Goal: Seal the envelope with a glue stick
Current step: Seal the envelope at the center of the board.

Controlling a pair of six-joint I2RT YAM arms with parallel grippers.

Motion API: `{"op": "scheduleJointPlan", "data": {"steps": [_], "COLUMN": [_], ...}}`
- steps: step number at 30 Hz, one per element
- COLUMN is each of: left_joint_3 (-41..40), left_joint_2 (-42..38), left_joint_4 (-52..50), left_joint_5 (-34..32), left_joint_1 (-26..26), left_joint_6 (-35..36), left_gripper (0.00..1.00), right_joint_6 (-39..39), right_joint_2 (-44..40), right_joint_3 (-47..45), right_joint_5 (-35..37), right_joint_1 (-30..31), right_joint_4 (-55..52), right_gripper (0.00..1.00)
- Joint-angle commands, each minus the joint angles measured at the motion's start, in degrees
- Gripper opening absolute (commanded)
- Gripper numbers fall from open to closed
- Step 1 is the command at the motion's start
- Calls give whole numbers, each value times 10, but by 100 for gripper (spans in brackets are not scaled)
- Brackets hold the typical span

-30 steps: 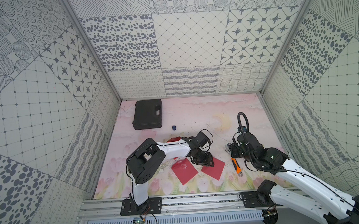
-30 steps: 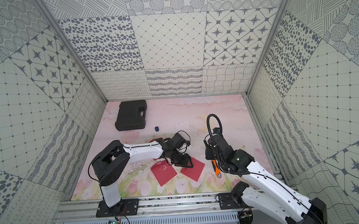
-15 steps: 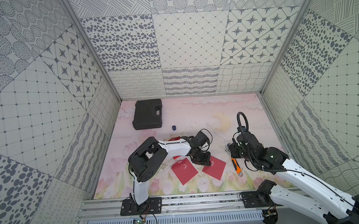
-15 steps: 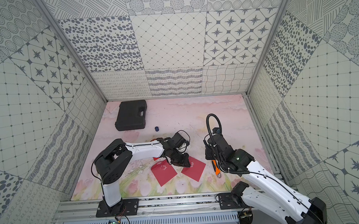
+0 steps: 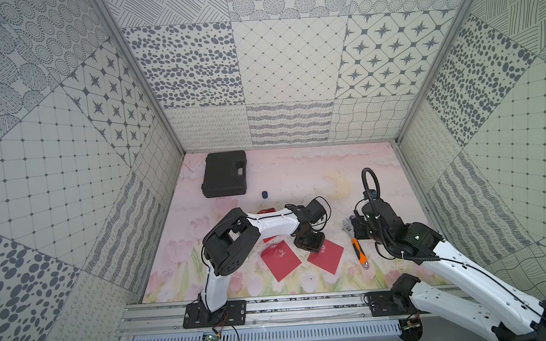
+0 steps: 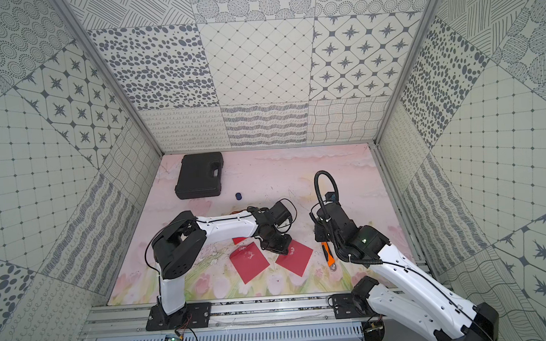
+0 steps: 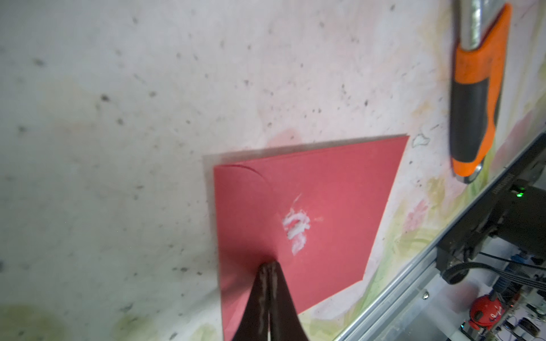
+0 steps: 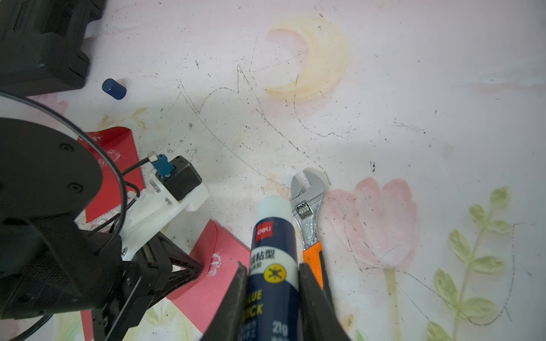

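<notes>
Taking the rail edge of the table point(image 5: 298, 176) as 6 o'clock in both top views, two red envelopes lie nearest that edge, side by side. One is the envelope point(image 5: 327, 256) under the left arm's tip, and a second envelope point(image 5: 280, 263) lies just at its 9 o'clock, corners nearly touching. The left gripper point(image 7: 269, 269) comes down on the envelope's 11 o'clock part. Its fingers point(image 7: 257, 295) are pressed together, tips touching the paper at the curved edge of the flap; whether any paper is nipped between them I cannot tell. A white glue smear point(image 7: 297, 227) sits on the envelope's body just beside that flap edge

At the envelope's 3 o'clock, near but apart, lies an orange-handled wrench point(image 5: 358, 252), handle toward 6 o'clock and steel head toward 12. By the wrench's head end hangs the right gripper point(image 8: 272, 267), its fingers clamped on the dark blue body of the glue stick point(image 8: 273, 236). The stick's bare white end reaches out past the fingertips, just beside the wrench head in the right wrist view and off the envelope

Farther back, a third envelope point(image 5: 266, 209) shows partly from under the left forearm. Beyond it toward 12 o'clock the dark blue cap point(image 5: 264, 195) lies alone on the table, and at its 10 o'clock, in the far corner, sits a closed black case point(image 5: 224, 173)
</notes>
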Motion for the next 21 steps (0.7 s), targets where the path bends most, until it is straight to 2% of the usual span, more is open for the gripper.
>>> {"op": "scheduleJointPlan", "data": {"steps": [1,7,15,21], "left_joint_3": [11,29,67,71], "left_joint_2": [40,52,94,95], "left_joint_4": [-117,-138,-198,-201], "left_joint_5": [-171,-209,-277,-281], "left_joint_1": [-26,-46,-84,-93], "left_joint_6": [19,-9,-44,-48], "left_gripper": [7,12,3,4], "right_joint_6": [-24,-41,-61,-66], "right_joint_2": [-16,-24,-41,-43], "right_joint_3": [23,24,20,19], "right_joint_5": [29,29,27,21], "right_joint_1": [-4,-9,-12,-13], "right_joint_4": [-3,-3,-2,4], "right_gripper": [0,0,0,0]}}
